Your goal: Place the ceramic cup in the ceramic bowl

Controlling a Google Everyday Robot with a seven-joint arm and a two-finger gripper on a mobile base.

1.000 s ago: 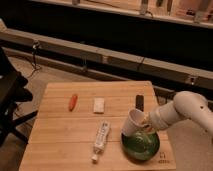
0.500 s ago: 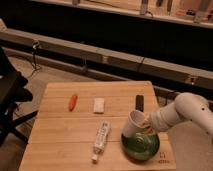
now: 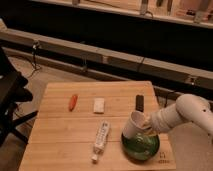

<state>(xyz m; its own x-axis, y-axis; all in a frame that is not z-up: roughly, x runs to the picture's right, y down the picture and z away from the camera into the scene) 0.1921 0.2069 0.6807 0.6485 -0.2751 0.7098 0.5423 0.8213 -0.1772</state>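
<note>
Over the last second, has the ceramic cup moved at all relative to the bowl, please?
No. The ceramic cup, held at the gripper, stays tilted over the ceramic bowl's left rim, level with the bottle's upper end as before.

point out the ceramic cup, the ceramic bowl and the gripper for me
ceramic cup (image 3: 134,125), camera view, on its white side wall
ceramic bowl (image 3: 133,148), camera view, on its green inside left of centre
gripper (image 3: 145,129), camera view, at the cup's right side over the bowl

Single high view, angled down at table (image 3: 60,142); tool (image 3: 143,126) at right.
</note>
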